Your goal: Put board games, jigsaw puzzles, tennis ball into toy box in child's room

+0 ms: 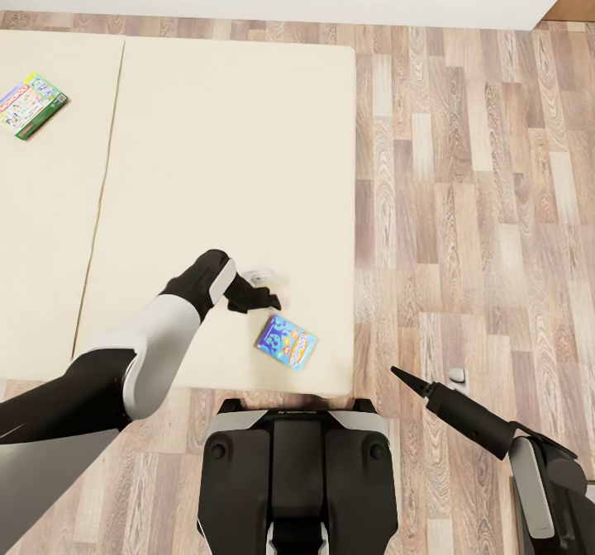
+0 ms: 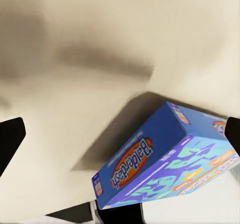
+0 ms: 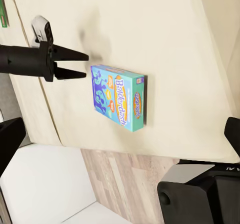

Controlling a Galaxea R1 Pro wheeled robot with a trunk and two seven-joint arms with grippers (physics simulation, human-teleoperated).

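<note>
- Left gripper [image 1: 266,296] hovers over the beige bed [image 1: 231,167], near the mattress's front edge; jaws spread, nothing between them.
- Blue "Balderdash" board game box [image 1: 286,341] lies flat on the mattress just beyond the left jaws' tips, apart from them, slightly to one side of their line. In the right wrist view the box [image 3: 119,97] sits just ahead of the spread black fingers [image 3: 70,54].
- Left wrist view: box [image 2: 165,156] close in front of the jaws, casting a shadow on the mattress.
- Right gripper [image 1: 405,377] is over the wood-plank floor [image 1: 479,208], off the bed's side; jaws spread.
- Colourful pale Monopoly box [image 1: 30,105] lies flat on the other mattress section, well apart from both jaws.
</note>
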